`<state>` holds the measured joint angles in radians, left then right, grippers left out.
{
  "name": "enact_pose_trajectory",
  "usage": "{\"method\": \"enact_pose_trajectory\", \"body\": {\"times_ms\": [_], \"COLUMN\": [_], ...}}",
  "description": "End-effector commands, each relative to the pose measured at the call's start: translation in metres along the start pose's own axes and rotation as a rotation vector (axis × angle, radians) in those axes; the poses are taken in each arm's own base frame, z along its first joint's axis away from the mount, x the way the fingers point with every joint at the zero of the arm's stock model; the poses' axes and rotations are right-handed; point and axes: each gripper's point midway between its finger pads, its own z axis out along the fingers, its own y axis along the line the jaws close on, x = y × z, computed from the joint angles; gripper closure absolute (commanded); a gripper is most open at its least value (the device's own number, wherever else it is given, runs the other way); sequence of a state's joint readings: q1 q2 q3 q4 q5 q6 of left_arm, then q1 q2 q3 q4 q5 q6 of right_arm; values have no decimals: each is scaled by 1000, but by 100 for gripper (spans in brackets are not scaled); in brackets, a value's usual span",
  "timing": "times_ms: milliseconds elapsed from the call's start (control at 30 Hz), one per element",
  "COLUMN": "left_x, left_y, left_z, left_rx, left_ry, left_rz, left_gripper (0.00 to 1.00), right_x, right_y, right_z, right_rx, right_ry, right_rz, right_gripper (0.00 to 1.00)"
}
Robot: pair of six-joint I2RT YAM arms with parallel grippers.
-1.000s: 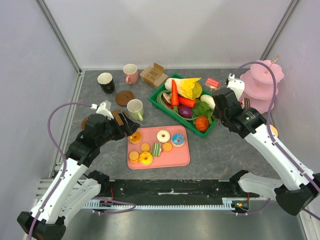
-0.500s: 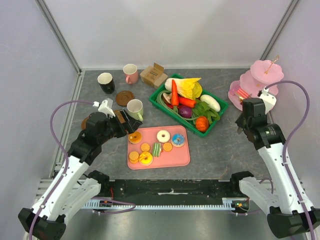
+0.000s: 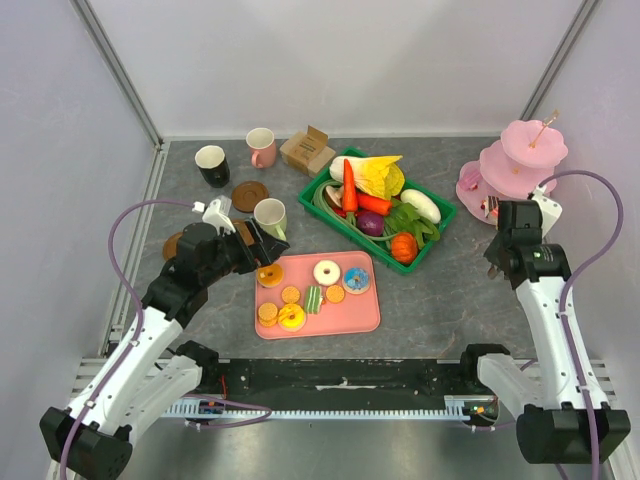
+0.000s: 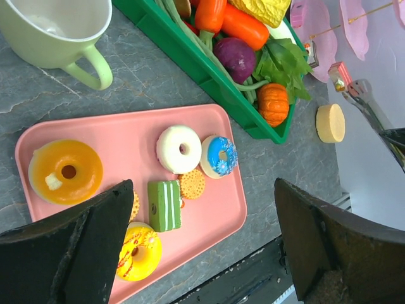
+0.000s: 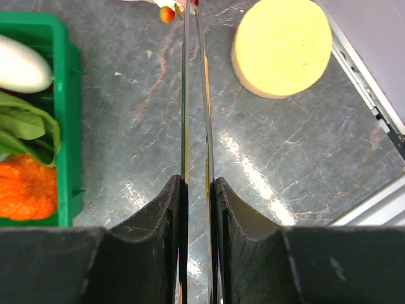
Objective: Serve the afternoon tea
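Two grippers are over the grey table (image 3: pixel 440 300), one at each side of the top view. At the left, the left gripper (image 4: pixel 204 182) hangs over the upper left corner of the pink tray (image 4: pixel 120 123). Its fingers are spread very wide and nothing is between them. On the tray lie an orange donut (image 4: pixel 65 171), a white donut (image 4: pixel 179 149), a blue donut (image 4: pixel 219 156), a yellow donut (image 4: pixel 138 251), a green striped cake slice (image 4: pixel 164 204) and some round biscuits (image 4: pixel 192 183). The pale-green mug (image 4: pixel 54 28) stands just beside the tray, above it in the frame.

At the right, the right gripper (image 4: pixel 347 82) has its thin fingers almost together. They pinch a pink striped cake slice (image 4: pixel 339 73) at their tips, close to the lower plate of the pink tiered stand (image 3: pixel 520 165). Whether the slice touches the plate, I cannot tell.

The black mug (image 3: pixel 211 165), the pink mug (image 3: pixel 261 147) and one brown coaster (image 3: pixel 250 195) are at the upper left, near the cardboard box (image 3: pixel 307 150). The green basket (image 4: pixel 209 79) with vegetables is in the middle.
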<state>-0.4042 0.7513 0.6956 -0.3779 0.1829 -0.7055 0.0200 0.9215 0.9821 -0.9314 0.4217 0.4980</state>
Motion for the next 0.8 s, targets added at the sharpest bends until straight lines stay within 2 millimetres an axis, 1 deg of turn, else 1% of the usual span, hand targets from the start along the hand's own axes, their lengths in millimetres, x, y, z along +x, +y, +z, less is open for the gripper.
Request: {"method": "enact_pose_trajectory", "body": {"times_ms": [0,133,200,300,467,600,767], "left_x": [-8,-7,-7,-7,-6,-6,-10], "left_y": [-11,-11,-12,-11,-10,-22,-22], "left_z": [1,2,1,1,0,-6,-12], "left_rx": [49,52,58,60,55,111,113], "left_ry": [-33,-28,-27,-30,-32,-26,-63], "left_rz": [-7,-11,-8,-10,-10,-2,-3], "left_gripper": [2,2,2,2,2,2,2], "right_x": [-2,-10,-16,-22,-33,-52,-63], "right_y": [-12,-24,-26,-26,-29,-28,-25], "right_z": [11,19,22,30,48,56,71], "right_rx": [40,86,89,76,88,75,65], "right_ry": [17,19,13,7,-4,-75,-77], "right_rz": [5,44,69,101,141,174,182], "right_gripper": [100,100,100,100,100,100,100]}}
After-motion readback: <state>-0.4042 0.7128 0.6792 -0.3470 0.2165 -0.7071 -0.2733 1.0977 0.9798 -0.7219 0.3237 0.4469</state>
